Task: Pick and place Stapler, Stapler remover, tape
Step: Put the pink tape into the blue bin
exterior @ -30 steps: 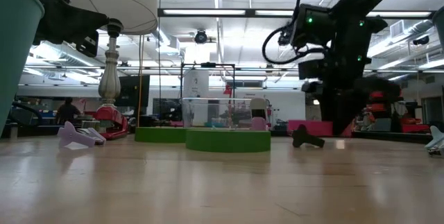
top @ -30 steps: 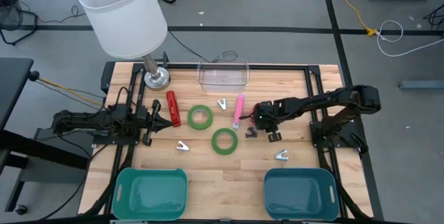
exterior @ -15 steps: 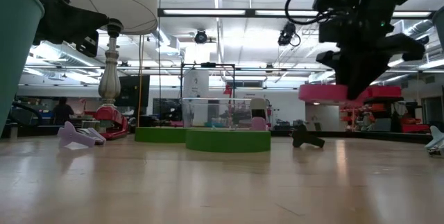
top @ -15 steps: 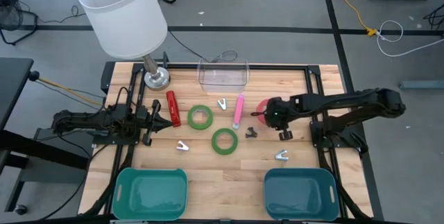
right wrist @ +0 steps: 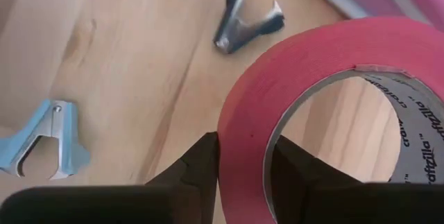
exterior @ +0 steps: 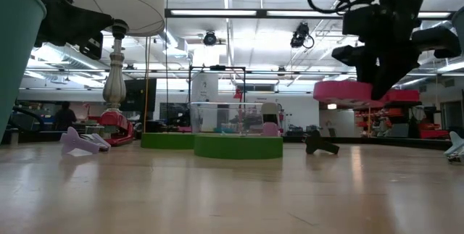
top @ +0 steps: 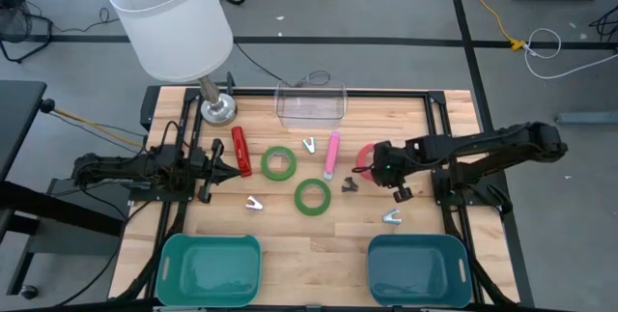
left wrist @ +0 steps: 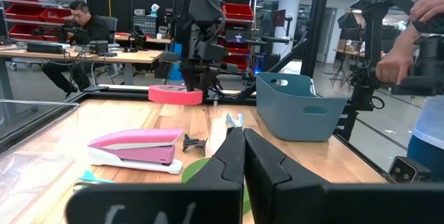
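The red-pink tape ring [top: 364,153] [exterior: 342,91] hangs in the air in my right gripper [top: 379,164] [right wrist: 244,172], which is shut on it over the table's right half. Two green tape rings [top: 278,163] [top: 312,196] lie flat mid-table. A red stapler [top: 240,151] and a pink stapler [top: 332,154] lie near them. Staple removers lie scattered: a dark one [top: 349,184] [right wrist: 246,16], a light blue one [top: 391,217] [right wrist: 48,137], and two pale ones [top: 254,203] [top: 309,145]. My left gripper [top: 220,165] [left wrist: 243,156] waits shut at the table's left edge. My right gripper pinches the red-pink ring's wall [right wrist: 243,151], with one finger [right wrist: 295,165] inside the open centre and the other finger [right wrist: 200,160] outside. The fingers come from above, pointing down. The ring is lifted clear of the table and lies about level, its rim [exterior: 337,93] sticking out sideways.
Two teal bins [top: 210,266] [top: 417,266] sit at the near edge. A clear box [top: 311,102] and a lamp's base [top: 216,110] stand at the far edge, the white shade [top: 169,17] overhanging. A person's hand [left wrist: 399,57] shows beyond the table in the left wrist view.
My right gripper has risen from the tabletop with the red-pink tape, lifting it clear, and has shifted a little toward the table's right edge. The other things and my left arm have stayed put.
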Tool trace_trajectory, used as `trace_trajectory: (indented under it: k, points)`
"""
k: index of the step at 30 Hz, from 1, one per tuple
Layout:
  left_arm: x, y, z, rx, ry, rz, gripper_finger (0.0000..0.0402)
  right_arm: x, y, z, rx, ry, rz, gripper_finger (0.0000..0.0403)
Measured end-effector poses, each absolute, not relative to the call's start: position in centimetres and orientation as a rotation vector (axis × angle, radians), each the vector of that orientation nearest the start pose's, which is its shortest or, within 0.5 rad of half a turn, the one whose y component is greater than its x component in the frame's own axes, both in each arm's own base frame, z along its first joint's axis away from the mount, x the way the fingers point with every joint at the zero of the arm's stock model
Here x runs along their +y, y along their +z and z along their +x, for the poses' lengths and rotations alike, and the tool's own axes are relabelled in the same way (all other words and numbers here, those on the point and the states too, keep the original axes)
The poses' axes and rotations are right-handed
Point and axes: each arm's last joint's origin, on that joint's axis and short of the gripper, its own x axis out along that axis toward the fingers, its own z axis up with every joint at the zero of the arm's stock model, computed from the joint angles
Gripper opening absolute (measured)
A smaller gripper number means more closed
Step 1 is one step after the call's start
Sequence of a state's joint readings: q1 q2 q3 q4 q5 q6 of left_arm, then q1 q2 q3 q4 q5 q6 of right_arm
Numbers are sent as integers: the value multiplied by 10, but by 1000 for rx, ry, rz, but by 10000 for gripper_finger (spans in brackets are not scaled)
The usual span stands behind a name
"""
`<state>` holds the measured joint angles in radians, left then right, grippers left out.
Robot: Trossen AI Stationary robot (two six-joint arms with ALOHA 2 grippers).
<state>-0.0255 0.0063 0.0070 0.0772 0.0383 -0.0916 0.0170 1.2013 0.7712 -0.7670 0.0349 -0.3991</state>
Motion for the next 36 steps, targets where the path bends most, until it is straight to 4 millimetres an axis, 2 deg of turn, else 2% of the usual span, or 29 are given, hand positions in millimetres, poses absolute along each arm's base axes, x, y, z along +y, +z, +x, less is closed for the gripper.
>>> trace_trajectory:
  k: [4,13,17,26,36]
  points:
    - [-4,173,97,-75,-68,-91,3,9,226,214,1105,273,-383,102]
    - [-4,173,97,-75,-68,-91,3,21,275,230,919,333,-375,101]
    - [-4,173,97,-75,-68,-91,3,29,288,232,867,358,-395,101]
    - [-4,173,97,-75,-67,-91,3,54,293,228,825,465,-467,101]
    - [-4,173,97,-75,-68,-91,3,98,294,212,781,645,-543,101]
